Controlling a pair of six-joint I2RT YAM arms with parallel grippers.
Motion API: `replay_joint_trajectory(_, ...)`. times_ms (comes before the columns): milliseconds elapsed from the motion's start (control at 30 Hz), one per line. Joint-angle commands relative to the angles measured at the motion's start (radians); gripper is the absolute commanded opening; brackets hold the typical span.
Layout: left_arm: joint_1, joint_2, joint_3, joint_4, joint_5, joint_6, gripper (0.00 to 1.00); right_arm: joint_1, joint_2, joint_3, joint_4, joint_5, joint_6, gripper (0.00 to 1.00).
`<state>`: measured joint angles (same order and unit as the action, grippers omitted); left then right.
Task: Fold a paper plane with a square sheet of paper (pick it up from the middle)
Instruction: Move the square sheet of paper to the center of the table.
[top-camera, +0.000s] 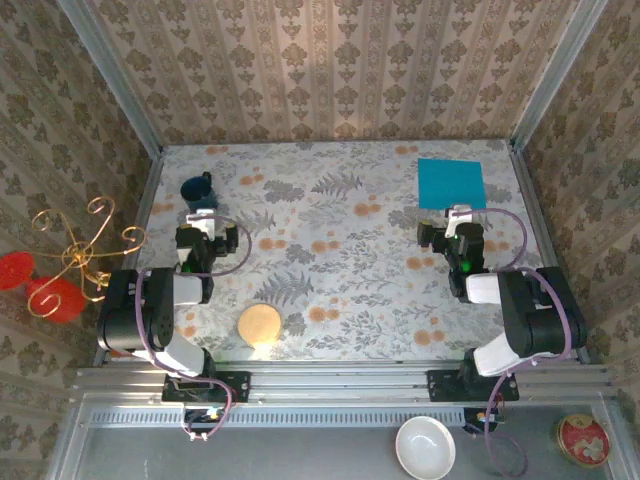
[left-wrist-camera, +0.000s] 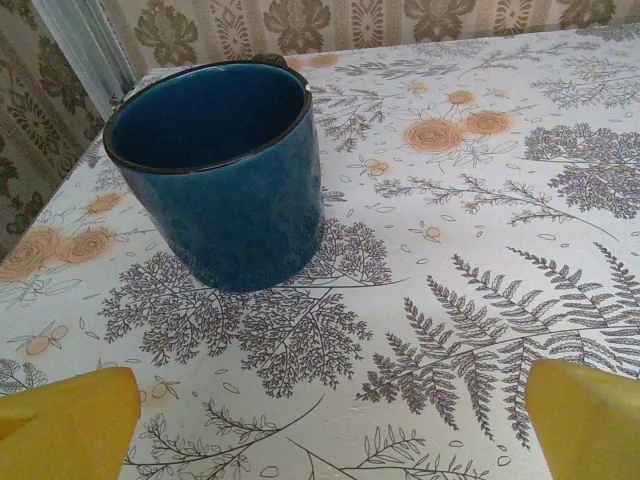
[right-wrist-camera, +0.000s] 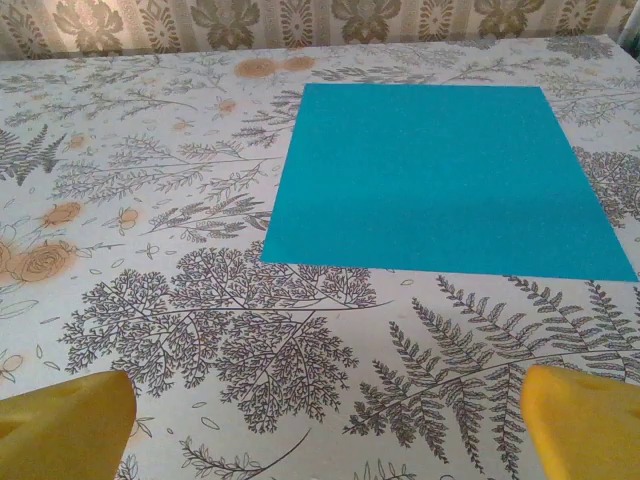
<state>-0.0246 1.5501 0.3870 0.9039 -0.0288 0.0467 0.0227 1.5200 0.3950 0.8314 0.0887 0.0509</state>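
My right pincer (right-wrist-camera: 325, 425) hangs wide open and empty just short of the square sheet of paper (right-wrist-camera: 445, 190), which lies flat on the desk (top-camera: 330, 230), upper right in the overhead frame; I judge I'm lined up to reach its middle. My left pincer (left-wrist-camera: 330, 425), equally spread and holding nothing, faces the dark blue mug (left-wrist-camera: 220, 170). Overhead shows both arms; my wrist views add that the sheet is uncreased and the mug empty
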Motion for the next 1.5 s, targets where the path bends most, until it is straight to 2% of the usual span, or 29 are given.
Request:
replay_joint_trajectory(0, 0.006, -0.001, 0.017, -0.019, 0.017, 0.013, 1.0, -0.004, 0.008, 0.02, 0.005, -0.014, -0.017, 1.0)
replay_joint_trajectory(833, 0.009, -0.003, 0.013, -0.016, 0.02, 0.012, 1.0, -0.009, 0.006, 0.016, 0.01, -0.023, -0.016, 1.0)
replay_joint_trajectory(933, 0.008, -0.034, 0.01, -0.029, -0.006, 0.004, 1.0, -0.008, -0.038, 0.02, -0.024, -0.026, -0.017, 1.0)
replay_joint_trajectory(1100, 0.002, -0.208, 0.109, -0.339, -0.051, -0.015, 1.0, -0.003, -0.241, 0.027, -0.187, 0.051, 0.006, 1.0)
replay_joint_trajectory(1200, 0.0, -0.292, 0.192, -0.516, -0.059, -0.091, 1.0, -0.003, -0.36, 0.06, -0.323, 0.11, 0.116, 1.0)
replay_joint_trajectory(1300, 0.006, -0.332, 0.337, -0.777, -0.053, -0.277, 1.0, -0.003, -0.436, 0.176, -0.609, 0.086, 0.242, 1.0)
replay_joint_trajectory(1367, 0.025, -0.31, 0.46, -0.963, 0.051, -0.354, 1.0, -0.003, -0.441, 0.262, -0.777, 0.022, 0.269, 1.0)
replay_joint_trajectory(1467, 0.025, -0.291, 0.534, -1.031, 0.177, -0.42, 1.0, -0.002, -0.417, 0.35, -0.911, -0.061, 0.327, 1.0)
